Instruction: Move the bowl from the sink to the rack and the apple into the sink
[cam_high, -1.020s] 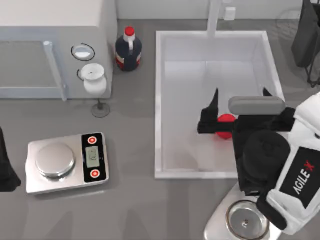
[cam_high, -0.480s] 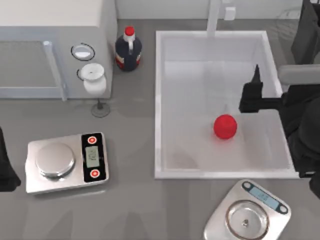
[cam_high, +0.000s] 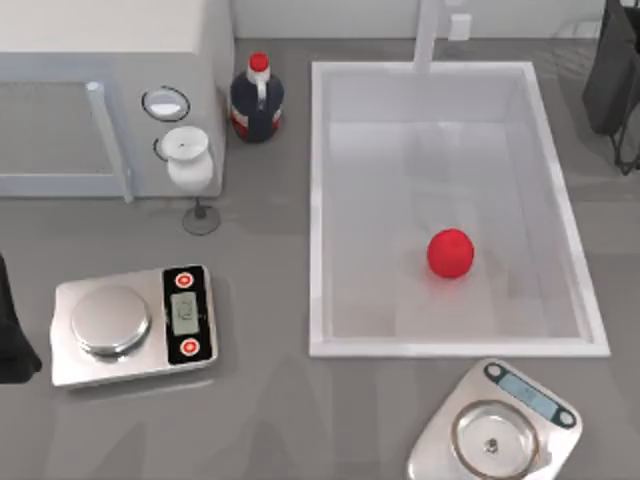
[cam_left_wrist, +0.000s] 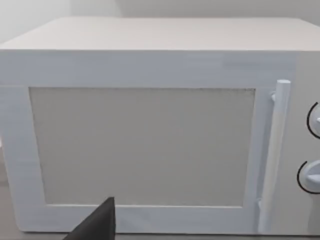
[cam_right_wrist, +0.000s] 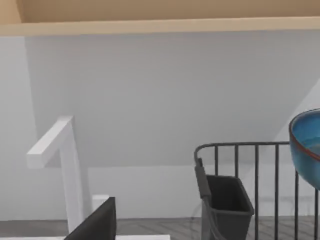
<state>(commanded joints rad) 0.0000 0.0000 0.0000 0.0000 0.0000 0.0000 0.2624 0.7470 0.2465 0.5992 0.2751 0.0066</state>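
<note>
Apple (cam_high: 450, 252) sits free in sink (cam_high: 445, 348); bowl (cam_right_wrist: 306, 145) on rack (cam_right_wrist: 250, 165). My end effector states: can't tell.

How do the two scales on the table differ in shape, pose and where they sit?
The left scale has a rectangular body with a display and two red buttons beside its round pan; the right scale has a rounded body and no red buttons showing. The left scale lies nearly square to the table edge, at the table's left; the right scale is turned at an angle, just below the sink. Both carry a round steel pan and nothing on it.
</note>
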